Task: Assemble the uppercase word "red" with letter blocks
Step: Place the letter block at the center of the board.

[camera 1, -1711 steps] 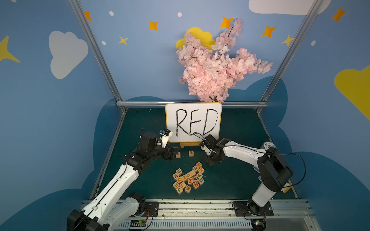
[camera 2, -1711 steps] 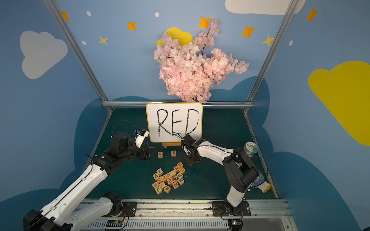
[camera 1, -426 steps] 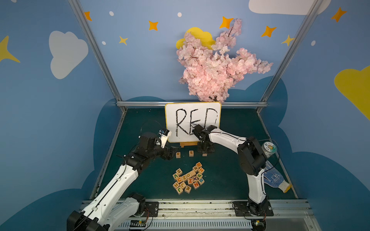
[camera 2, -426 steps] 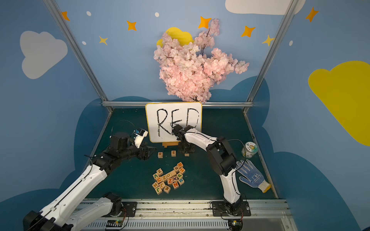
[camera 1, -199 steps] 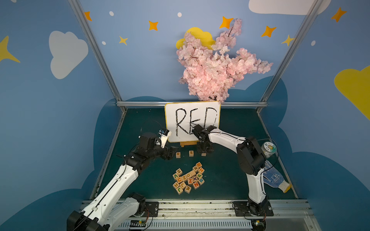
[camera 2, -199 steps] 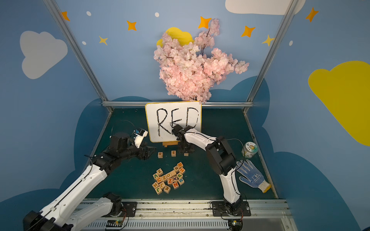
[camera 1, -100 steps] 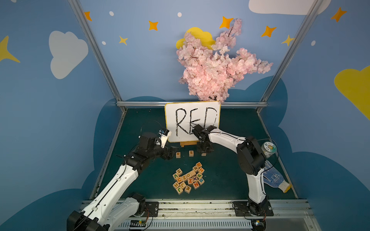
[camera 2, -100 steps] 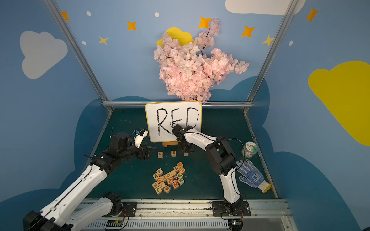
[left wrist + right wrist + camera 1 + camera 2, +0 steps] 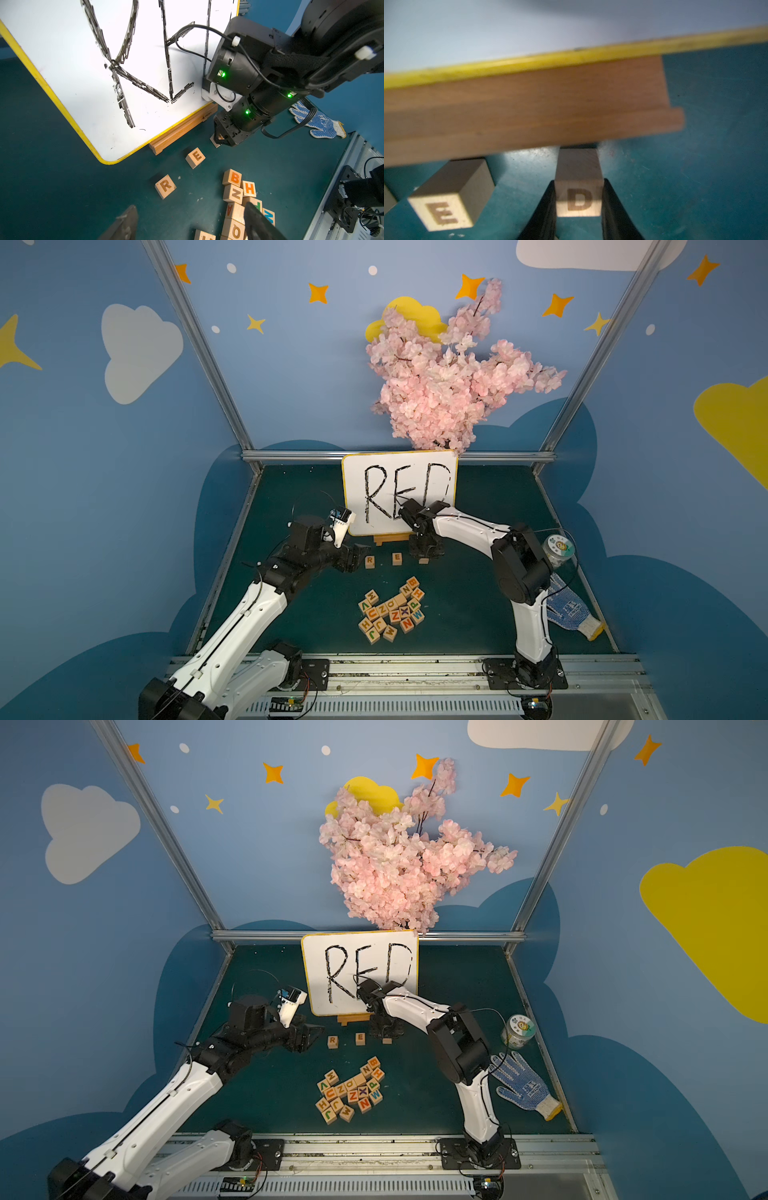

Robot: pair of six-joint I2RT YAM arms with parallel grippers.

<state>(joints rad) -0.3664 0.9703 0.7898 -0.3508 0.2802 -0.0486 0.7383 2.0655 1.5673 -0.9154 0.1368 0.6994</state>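
Three letter blocks form a row in front of the whiteboard: R (image 9: 369, 561), E (image 9: 397, 558) and D (image 9: 423, 560), each with an orange letter on top. In the right wrist view my right gripper (image 9: 579, 182) is shut on the D block (image 9: 578, 199), a finger on each side, with the E block (image 9: 444, 212) beside it. The D block looks level with E on the mat. My left gripper (image 9: 191, 207) is open and empty, hovering just left of the R block (image 9: 165, 186).
A pile of several spare letter blocks (image 9: 390, 616) lies nearer the front. The yellow-rimmed whiteboard (image 9: 399, 493) on its wooden stand (image 9: 529, 110) is close behind the row. A jar (image 9: 559, 549) and a dotted glove (image 9: 569, 610) lie at the right edge.
The right arm has come from the right to the spot beside E, where the D block now sits. Its jaws closed on the block in the last second. The left arm has stayed put.
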